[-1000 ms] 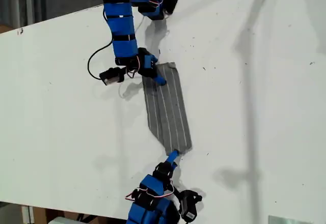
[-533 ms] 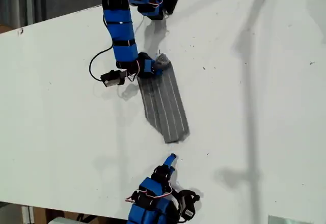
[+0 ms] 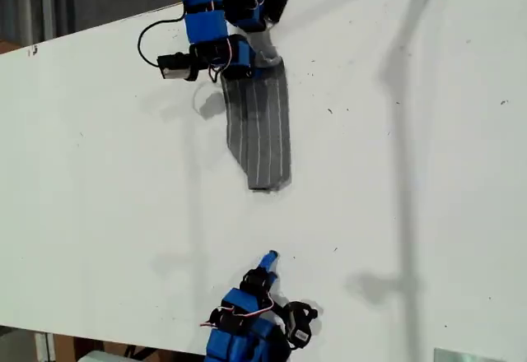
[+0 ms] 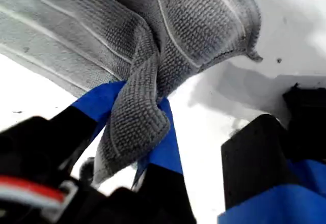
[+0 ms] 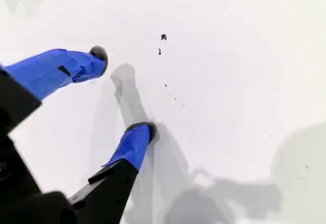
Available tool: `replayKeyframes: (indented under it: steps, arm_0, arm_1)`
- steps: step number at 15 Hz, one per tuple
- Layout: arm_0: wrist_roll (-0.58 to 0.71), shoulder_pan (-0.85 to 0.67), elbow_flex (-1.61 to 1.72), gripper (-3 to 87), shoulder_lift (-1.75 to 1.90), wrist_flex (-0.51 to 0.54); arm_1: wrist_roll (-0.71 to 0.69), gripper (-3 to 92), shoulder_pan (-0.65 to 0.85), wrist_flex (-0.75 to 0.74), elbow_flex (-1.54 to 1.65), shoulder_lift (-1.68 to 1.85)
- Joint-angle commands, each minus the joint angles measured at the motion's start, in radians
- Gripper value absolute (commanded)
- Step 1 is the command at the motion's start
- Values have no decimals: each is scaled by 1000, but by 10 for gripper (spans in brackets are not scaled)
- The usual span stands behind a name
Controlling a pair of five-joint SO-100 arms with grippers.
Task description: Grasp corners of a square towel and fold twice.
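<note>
Holding a bunched corner (image 4: 133,132) of the towel (image 3: 260,127), my first hand (image 4: 135,113) was clamped on the fabric. The cloth was pinched between the two blue jaws and spilled out past them in a thick wad. In the exterior view this hand (image 3: 257,56) sat toward the top of the picture, at the far end of the towel. From there the towel ran down the white bench (image 3: 412,173) as a long narrow strip, its stripes lengthwise and its free end (image 3: 268,183) lying flat.

I judged that the first fold was already in, since the cloth showed as a band and not a square, and that the step in hand was the second fold. That would call for carrying the held end along the strip toward the free end, or for pinning the free end first so the band would not slide. The wad in my jaws looked uneven, so the edges might not meet cleanly.

My second hand (image 5: 122,94) stood with its jaws apart and nothing between them, only bare bench beneath. In the exterior view it (image 3: 268,258) was at the near edge, toward the bottom of the picture. It stood well apart from the towel's free end and roughly in line with it.
</note>
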Motion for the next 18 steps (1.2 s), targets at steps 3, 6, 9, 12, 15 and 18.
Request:
replayKeyframes:
  steps: [3,6,9,12,15,18]
  arm_0:
    - [115,-132,-51,242,21,77]
    - [265,-325,-34,242,44,101]
    - [413,-517,-18,239,32,67]
    - [433,-577,9,239,34,44]
    - [419,-606,38,237,66,46]
    - [416,-612,60,236,104,49]
  arm_1:
    - [204,-1,-126,140,-74,250]
    - [106,-1,-66,167,-219,227]
    - [-55,-1,-5,135,-431,57]
    - [-132,-1,43,209,-767,-307]
    - [-252,-1,80,276,-1149,-692]
    - [-397,-1,84,179,-1287,-810]
